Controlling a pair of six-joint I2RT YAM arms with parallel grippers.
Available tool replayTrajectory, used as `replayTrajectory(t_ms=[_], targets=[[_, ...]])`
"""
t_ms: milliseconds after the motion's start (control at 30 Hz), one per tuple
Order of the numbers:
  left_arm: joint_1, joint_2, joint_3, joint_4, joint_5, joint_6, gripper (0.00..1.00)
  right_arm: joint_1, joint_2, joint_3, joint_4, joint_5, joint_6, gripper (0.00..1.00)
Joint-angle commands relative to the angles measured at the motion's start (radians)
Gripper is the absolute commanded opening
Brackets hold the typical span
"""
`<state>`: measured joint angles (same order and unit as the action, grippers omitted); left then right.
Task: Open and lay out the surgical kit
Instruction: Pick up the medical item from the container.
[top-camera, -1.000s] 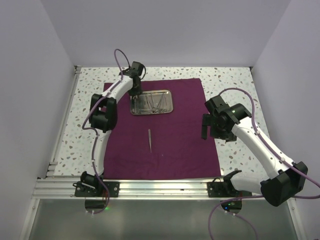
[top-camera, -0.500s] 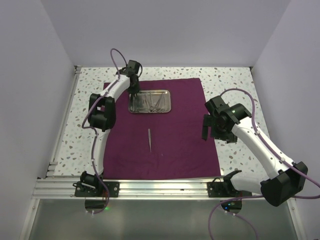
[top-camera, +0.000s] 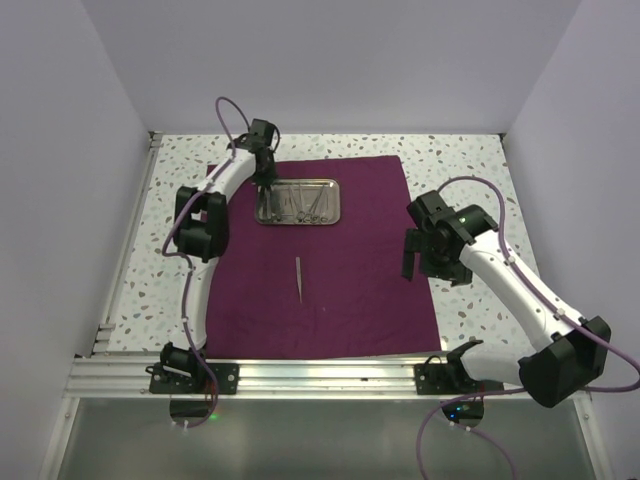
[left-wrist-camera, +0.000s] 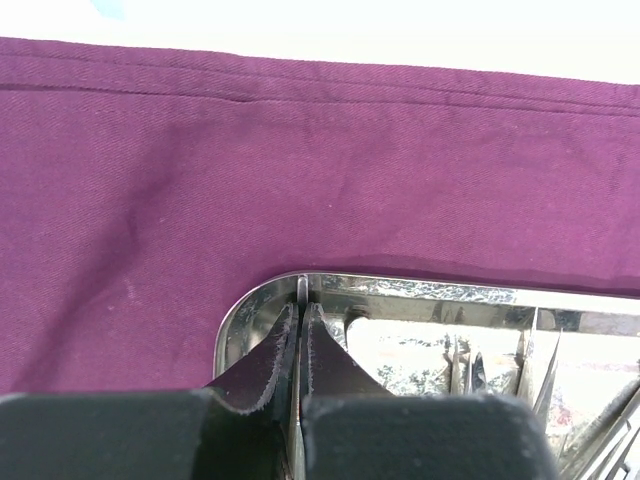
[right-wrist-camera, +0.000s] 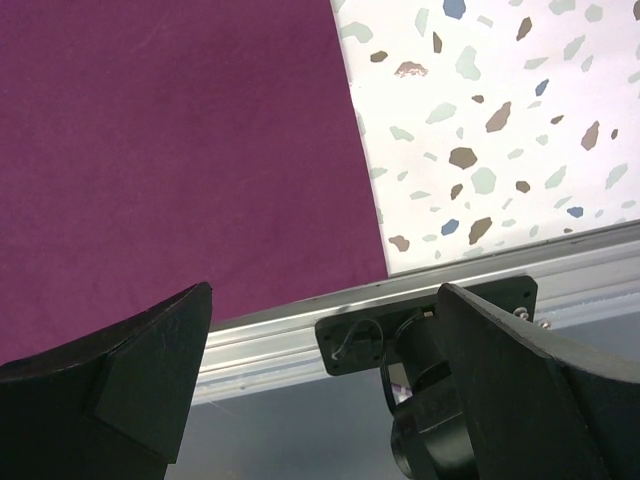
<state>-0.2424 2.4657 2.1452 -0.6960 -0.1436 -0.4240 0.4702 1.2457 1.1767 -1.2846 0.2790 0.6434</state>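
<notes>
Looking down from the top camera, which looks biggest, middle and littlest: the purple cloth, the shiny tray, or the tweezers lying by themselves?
1. purple cloth, by far the biggest.
2. steel tray, sitting on the cloth.
3. tweezers, just a thin sliver, the littlest.

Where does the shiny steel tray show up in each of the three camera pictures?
Top external: steel tray on the far part of the purple cloth, left of centre, under the left hand.
Left wrist: steel tray at bottom centre to right; the shut hand pinches a thin instrument inside it near the rounded corner.
Right wrist: not in it.
Shared landmark: the purple cloth, in all three.
</notes>
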Motion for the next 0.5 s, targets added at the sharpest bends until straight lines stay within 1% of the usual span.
replayTrajectory(t_ms=[0, 200, 300, 400, 467], targets=[[0.026, -0.051, -0.027, 0.013, 0.018, 0.022, 0.0, -0.002, 0.006, 0.011, 0.031, 0.009, 0.001, 0.98], [0.026, -0.166, -0.028, 0.013, 0.038, 0.044, 0.0, -0.002, 0.029, 0.006, 0.073, -0.017, -0.019, 0.98], [0.026, -0.24, -0.071, 0.012, 0.056, 0.053, 0.0, -0.004, 0.047, 0.011, 0.099, -0.03, -0.036, 0.98], [0.026, -0.326, -0.154, 0.01, 0.067, 0.057, 0.0, -0.002, 0.083, 0.027, 0.123, -0.038, -0.065, 0.98], [0.025, -0.396, -0.241, 0.01, 0.09, 0.06, 0.0, -0.002, 0.104, 0.046, 0.134, -0.049, -0.088, 0.98]])
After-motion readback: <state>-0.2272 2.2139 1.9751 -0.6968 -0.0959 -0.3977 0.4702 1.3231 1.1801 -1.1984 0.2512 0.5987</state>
